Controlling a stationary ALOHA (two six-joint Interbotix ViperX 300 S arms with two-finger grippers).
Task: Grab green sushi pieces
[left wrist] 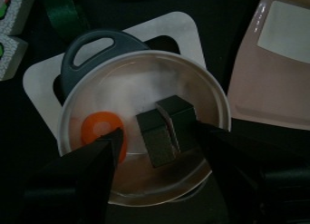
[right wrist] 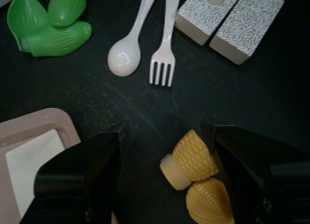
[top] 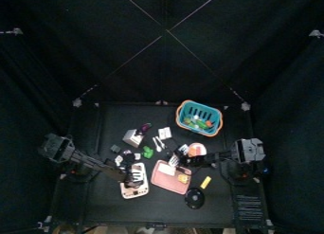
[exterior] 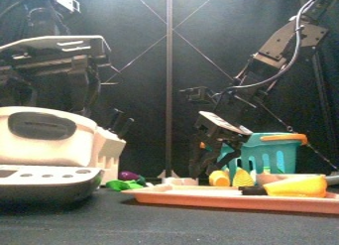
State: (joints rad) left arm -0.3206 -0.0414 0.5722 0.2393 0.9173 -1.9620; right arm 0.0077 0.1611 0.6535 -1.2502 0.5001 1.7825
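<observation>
Jaws of the left gripper stood spread above a white pan holding two dark green sushi pieces; the right gripper hung released over yellow toys

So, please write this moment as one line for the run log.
left gripper: open, above pan | right gripper: open, above yellow piece | green sushi pieces: not held
</observation>
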